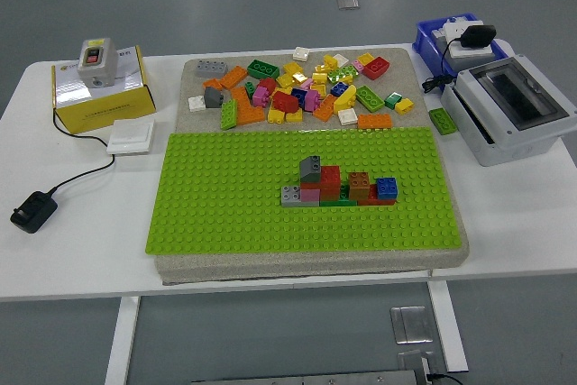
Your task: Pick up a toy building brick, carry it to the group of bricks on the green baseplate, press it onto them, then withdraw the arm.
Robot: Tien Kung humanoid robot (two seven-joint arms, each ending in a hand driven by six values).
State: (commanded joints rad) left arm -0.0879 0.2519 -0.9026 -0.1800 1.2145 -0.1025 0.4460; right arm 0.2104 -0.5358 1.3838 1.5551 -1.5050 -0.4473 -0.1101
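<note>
The green baseplate (225, 196) lies on a grey pad at the table's middle. A small group of joined bricks (335, 185) stands on it right of centre: grey, pink, red, brown and blue pieces on a green strip. Behind the plate, several loose bricks (302, 90) of many colours are scattered on the pad. A single green brick (442, 120) lies off the pad to the right. Neither robot hand shows in the head view.
A yellow box (97, 87) carrying a grey switch unit stands at the back left, with a white wall switch (131, 138) beside it and a black plug (32, 210) on a cable. A grey enclosure (509, 107) and a blue bin (455, 41) sit at the right.
</note>
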